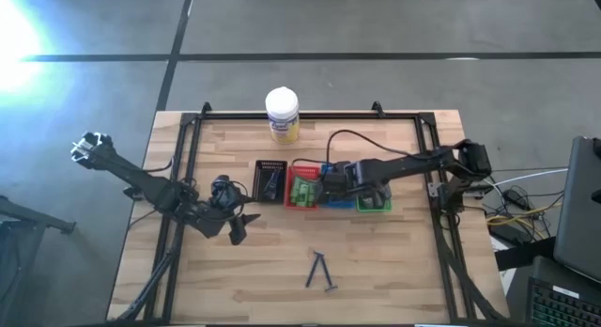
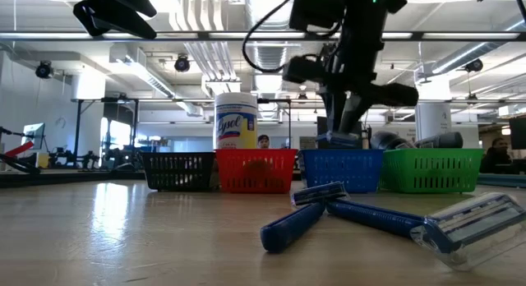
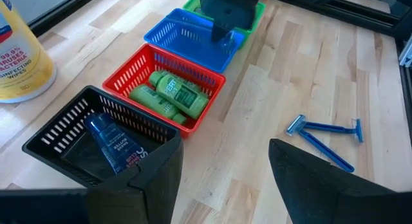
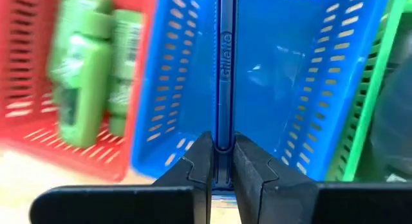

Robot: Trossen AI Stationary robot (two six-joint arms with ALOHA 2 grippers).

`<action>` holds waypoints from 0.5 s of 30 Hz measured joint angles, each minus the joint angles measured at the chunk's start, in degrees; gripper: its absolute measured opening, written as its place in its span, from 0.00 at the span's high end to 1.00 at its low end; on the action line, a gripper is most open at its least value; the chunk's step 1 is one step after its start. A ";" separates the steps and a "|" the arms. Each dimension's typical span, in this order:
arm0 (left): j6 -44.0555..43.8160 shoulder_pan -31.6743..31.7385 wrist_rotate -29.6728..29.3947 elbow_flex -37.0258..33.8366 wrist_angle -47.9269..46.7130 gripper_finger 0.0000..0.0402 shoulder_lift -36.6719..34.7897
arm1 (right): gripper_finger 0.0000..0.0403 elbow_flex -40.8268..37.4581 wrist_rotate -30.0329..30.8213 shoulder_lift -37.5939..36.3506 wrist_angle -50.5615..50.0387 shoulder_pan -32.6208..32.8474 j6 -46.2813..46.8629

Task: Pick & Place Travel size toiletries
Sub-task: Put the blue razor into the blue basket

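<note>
Wooden slats form the table (image 1: 282, 280), which sits on a grey floor with an open workshop visible behind it. Nearest the front edge, two blue razors (image 1: 321, 272) lie crossed and touching on the bare wood, well apart from both arms. Behind them, at the left, the left gripper (image 1: 237, 229) hovers over the table with its fingers (image 3: 315, 185) spread and nothing between them. Farther back, four small baskets stand side by side in a row. From left to right these are a black basket (image 1: 270, 179) holding a dark blue bottle (image 3: 114, 143), a red basket (image 1: 303, 189) holding green bottles (image 3: 170, 95), a blue basket (image 2: 341, 170) and a green basket (image 1: 374, 201). The right gripper (image 4: 222, 161) hangs over the blue basket, its fingers clamped on the handle of a third blue razor (image 4: 223, 69). A white-lidded wipes canister (image 1: 282, 114) stands at the far edge.
</note>
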 joint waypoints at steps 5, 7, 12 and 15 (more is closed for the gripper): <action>-0.02 0.00 0.00 0.00 0.01 0.42 0.00 | 0.90 -3.09 -2.65 0.52 3.85 -1.80 0.45; -0.03 0.00 0.00 -0.01 -0.03 0.42 0.00 | 0.87 -3.68 -1.79 0.63 4.25 -2.09 1.06; -0.43 0.00 0.00 -0.04 -0.02 0.42 0.00 | 0.75 -3.78 -0.31 0.61 4.28 -2.20 1.20; -0.55 0.00 0.02 -0.04 -0.04 0.42 0.00 | 0.66 -2.92 -0.21 0.46 4.32 -1.93 1.01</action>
